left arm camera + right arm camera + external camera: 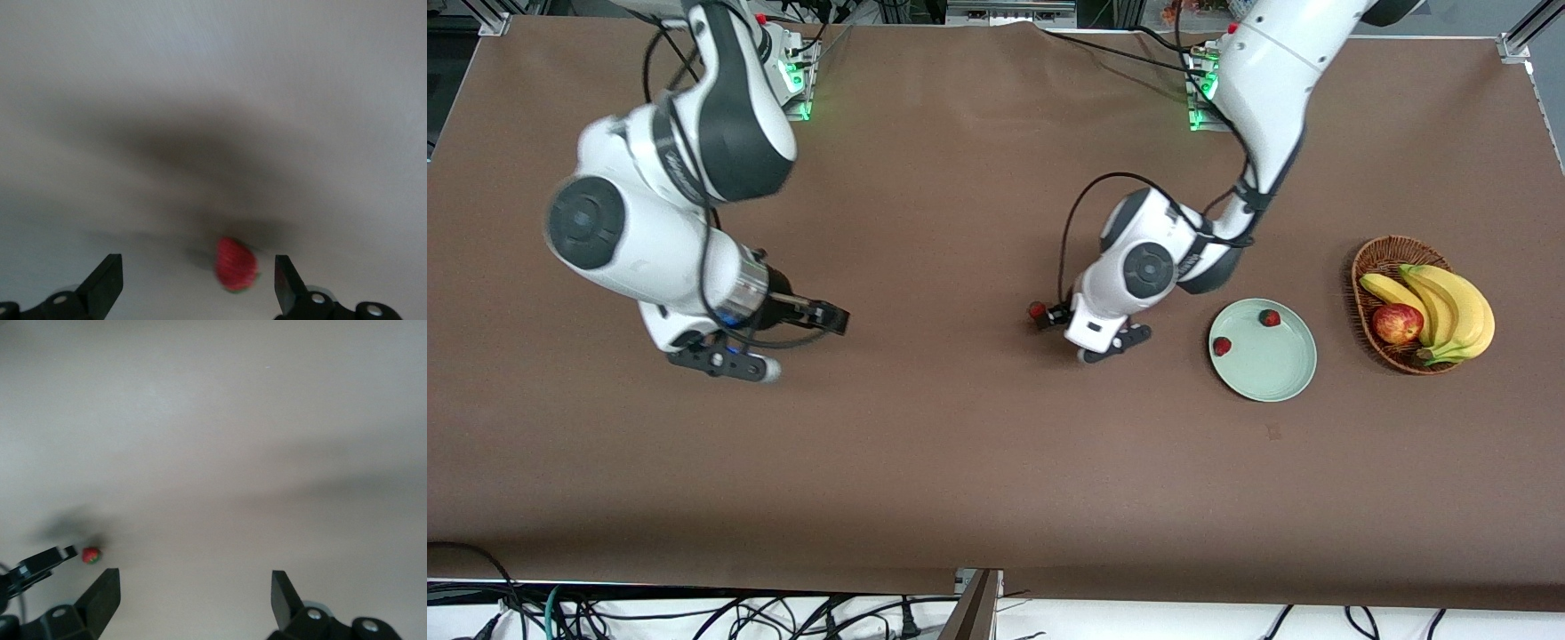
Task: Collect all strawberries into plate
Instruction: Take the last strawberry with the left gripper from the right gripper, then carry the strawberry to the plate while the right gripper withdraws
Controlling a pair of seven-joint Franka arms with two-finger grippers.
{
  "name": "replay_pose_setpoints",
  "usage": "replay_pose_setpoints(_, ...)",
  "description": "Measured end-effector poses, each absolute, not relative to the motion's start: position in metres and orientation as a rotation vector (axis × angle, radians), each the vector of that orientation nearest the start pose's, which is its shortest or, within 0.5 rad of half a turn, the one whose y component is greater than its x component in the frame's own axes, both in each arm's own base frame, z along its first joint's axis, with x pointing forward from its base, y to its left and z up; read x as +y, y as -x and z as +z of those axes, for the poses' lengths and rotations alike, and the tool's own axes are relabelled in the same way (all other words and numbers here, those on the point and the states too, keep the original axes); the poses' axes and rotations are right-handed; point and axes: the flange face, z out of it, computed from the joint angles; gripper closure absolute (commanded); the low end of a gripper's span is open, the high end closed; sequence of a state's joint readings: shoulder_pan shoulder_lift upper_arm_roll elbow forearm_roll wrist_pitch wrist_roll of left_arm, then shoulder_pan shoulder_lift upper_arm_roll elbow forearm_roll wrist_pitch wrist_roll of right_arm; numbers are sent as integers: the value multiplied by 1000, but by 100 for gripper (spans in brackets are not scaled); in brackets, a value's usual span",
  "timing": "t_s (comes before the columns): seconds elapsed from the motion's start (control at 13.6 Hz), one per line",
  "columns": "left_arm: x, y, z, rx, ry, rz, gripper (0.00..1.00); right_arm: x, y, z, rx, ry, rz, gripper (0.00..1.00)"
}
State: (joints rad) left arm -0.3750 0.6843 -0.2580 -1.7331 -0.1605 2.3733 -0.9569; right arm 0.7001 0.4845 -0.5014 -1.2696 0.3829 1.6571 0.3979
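One strawberry [1037,310] lies on the brown table, toward the right arm's end from the plate. My left gripper [1051,317] is low at it and open. In the left wrist view the strawberry [235,265] sits between the fingers of the left gripper [197,283], closer to one finger and touching neither. The pale green plate [1272,366] holds two strawberries [1269,317] [1222,346]. My right gripper [838,320] hangs open over bare table with nothing between its fingers [103,593]. The right wrist view shows the loose strawberry [91,555] farther off.
A wicker basket [1371,258] with bananas [1449,307] and a red apple [1397,323] stands beside the plate, toward the left arm's end of the table. Brown table cloth stretches between the two grippers.
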Motion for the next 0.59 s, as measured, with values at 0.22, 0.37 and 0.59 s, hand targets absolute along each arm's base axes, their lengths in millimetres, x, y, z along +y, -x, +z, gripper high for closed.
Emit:
replay_pose_setpoints(0.22,-400,-531,177,-856,3158,342,32,209,-616,531,248,3046,123,0)
replay_pose_setpoints(0.37,-397,-534,178,-876,3149,326,42,177,-593,549,235,3051,132,0)
replay_pose_setpoints(0.59,-397,-535,177,-885,3148,318,70,132,-555,579,261,3040,122,0)
